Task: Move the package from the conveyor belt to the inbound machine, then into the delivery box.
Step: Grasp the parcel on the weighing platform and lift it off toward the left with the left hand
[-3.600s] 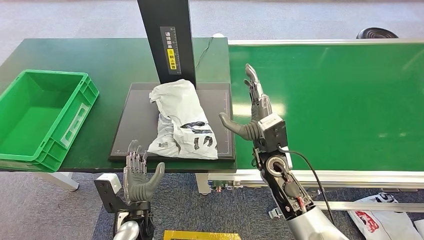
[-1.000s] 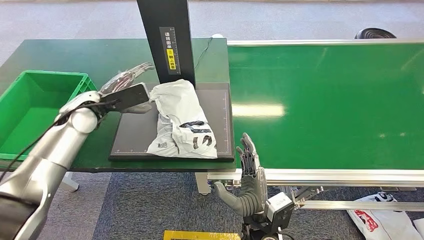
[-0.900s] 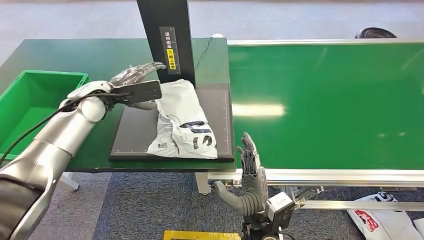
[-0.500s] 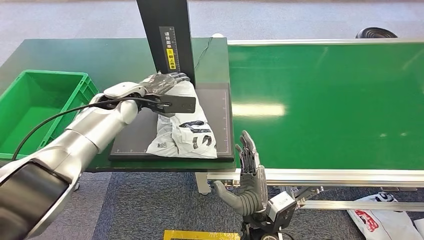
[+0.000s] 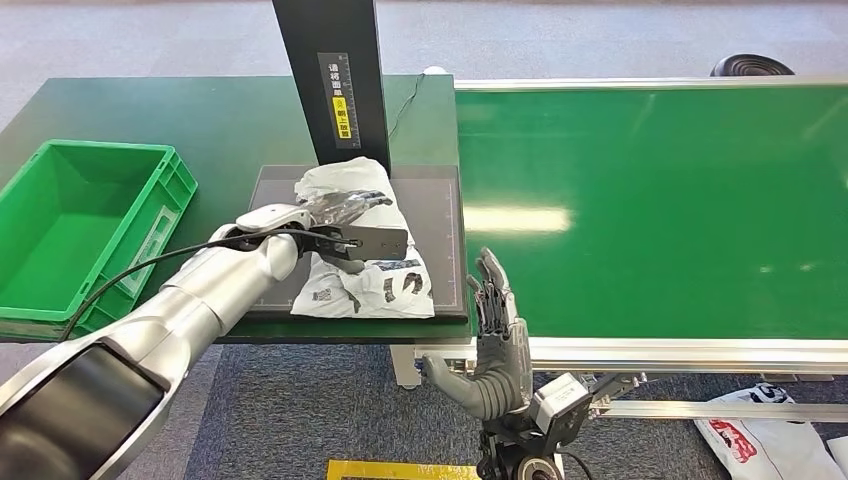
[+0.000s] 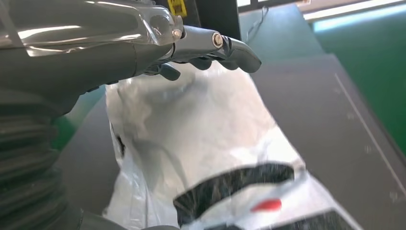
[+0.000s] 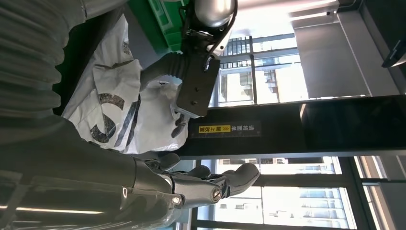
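The package (image 5: 362, 250), a crumpled white bag with black print, lies on the dark scan plate (image 5: 445, 215) of the inbound machine, in front of its black column (image 5: 335, 80). The left hand (image 5: 345, 208) lies over the far end of the package, fingers extended across the top; it is open and does not grasp the bag. In the left wrist view the fingers (image 6: 225, 45) reach above the white film. The right hand (image 5: 495, 345) is released, fingers apart and upright, at the front edge of the conveyor (image 5: 650, 200). The green box (image 5: 70, 230) stands on the table (image 5: 220, 120), left of the plate.
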Tool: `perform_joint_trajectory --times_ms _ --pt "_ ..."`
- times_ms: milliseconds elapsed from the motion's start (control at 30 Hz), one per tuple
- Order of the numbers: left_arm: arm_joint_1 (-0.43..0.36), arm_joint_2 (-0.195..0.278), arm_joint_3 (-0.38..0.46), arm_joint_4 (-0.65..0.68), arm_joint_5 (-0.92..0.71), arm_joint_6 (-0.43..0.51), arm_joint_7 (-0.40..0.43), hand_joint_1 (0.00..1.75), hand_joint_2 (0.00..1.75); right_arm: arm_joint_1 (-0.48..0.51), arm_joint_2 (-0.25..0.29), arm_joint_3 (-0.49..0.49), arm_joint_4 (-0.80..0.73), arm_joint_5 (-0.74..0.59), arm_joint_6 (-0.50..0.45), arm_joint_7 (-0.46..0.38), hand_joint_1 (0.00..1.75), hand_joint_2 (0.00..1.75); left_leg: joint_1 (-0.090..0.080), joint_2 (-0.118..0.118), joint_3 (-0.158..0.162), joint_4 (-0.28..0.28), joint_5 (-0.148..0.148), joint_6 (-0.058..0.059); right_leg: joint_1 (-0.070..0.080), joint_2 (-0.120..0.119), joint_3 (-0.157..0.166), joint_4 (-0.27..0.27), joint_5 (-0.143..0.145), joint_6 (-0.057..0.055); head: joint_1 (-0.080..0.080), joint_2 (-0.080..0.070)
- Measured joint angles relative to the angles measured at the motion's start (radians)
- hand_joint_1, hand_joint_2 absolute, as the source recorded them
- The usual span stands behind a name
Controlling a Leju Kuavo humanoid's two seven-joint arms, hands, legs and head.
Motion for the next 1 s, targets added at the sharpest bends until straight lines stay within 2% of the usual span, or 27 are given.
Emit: perform_joint_trajectory --times_ms 367,1000 --pt "0.077 0.018 0.023 0.013 0.021 -0.001 -0.006 0.00 1.75 -0.010 0.013 -0.015 0.020 0.020 0.024 0.000 0.00 1.75 0.000 0.000 0.000 0.000 0.000 0.000 0.000 0.000 0.000 0.000 0.000 0.000 0.000 0.000" --pt "0.171 0.040 0.101 0.016 0.059 0.061 -0.016 0.00 1.75 -0.029 0.012 -0.017 0.055 0.003 -0.010 0.000 0.00 1.75 0.000 -0.001 0.005 -0.001 0.000 0.000 0.000 0.000 0.007 0.000 -0.001 0.000 0.000 0.000"
